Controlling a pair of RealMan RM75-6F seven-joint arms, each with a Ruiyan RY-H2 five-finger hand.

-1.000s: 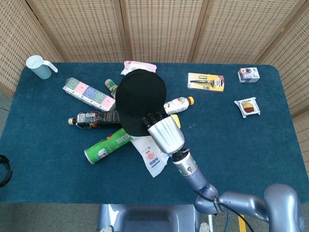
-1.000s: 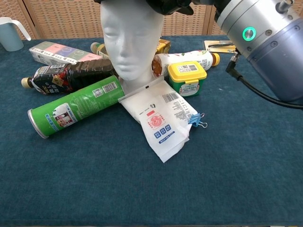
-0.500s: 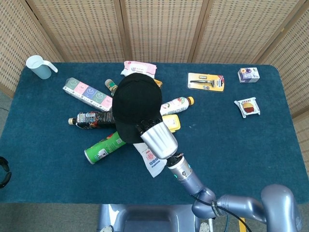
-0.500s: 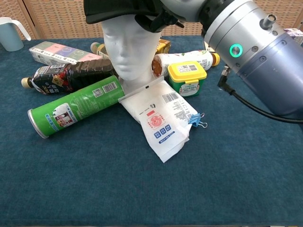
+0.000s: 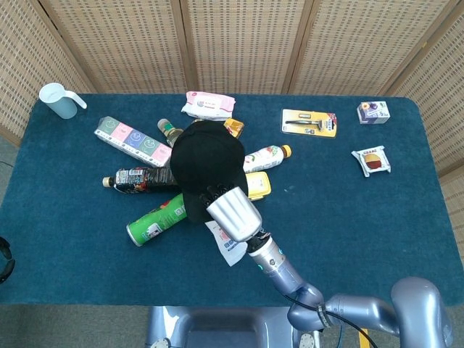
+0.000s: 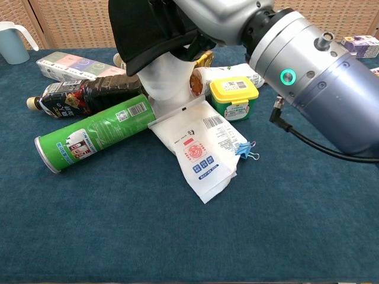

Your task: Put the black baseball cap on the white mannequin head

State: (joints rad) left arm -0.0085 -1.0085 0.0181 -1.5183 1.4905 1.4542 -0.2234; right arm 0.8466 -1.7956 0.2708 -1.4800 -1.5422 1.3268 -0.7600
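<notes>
The black baseball cap (image 5: 206,163) sits over the white mannequin head (image 6: 170,89), tipped forward, so in the chest view the cap (image 6: 139,35) hides the face down to about the nose. From the head view the mannequin is fully hidden under the cap. My right hand (image 5: 233,212) grips the cap at its near edge, and its dark fingers curl into the fabric; in the chest view this hand (image 6: 213,18) is at the top, beside the mannequin. A dark sliver at the left frame edge (image 5: 3,261) may be my left hand; too little of it shows.
Around the mannequin's base lie a green can (image 6: 89,136), a dark bottle (image 6: 83,94), a white pouch (image 6: 204,148), a yellow-lidded tub (image 6: 234,97) and a blue clip (image 6: 246,151). A pale cup (image 5: 58,100) stands far left. A razor pack (image 5: 309,123) and small boxes (image 5: 373,111) lie far right.
My right hand has moved down and towards me with the cap. The cap has dropped from above the mannequin's crown and tilted forward over the face.
</notes>
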